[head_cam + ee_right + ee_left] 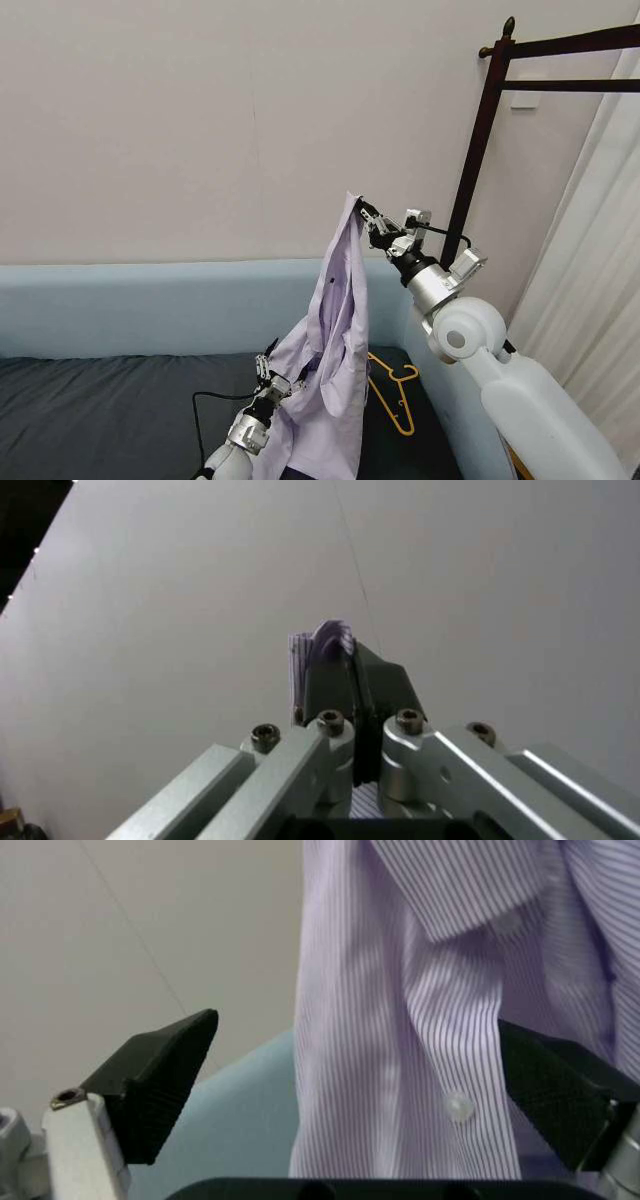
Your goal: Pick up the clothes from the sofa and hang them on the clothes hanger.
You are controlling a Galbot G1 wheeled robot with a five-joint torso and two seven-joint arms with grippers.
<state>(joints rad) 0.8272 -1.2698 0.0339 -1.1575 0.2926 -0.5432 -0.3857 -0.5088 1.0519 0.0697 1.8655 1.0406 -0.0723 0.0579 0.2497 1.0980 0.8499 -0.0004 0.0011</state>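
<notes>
Above right end of sofa (pixel 100 300): shirt (pixel 340 330) hangs clear of cushions, top edge pinched tight in right gripper (pixel 364 213), held high, likely for reach to rack (pixel 478 150). Left gripper (pixel 270 362) low beside shirt, jaws wide, cloth between them, likely to steady drape.

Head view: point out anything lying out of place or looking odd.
A yellow hanger lies loose on the sofa seat beside the hanging shirt, not on the dark wooden rack. The shirt dangles bunched from one pinched edge in the shut right tool. The open left tool straddles its lower part.
</notes>
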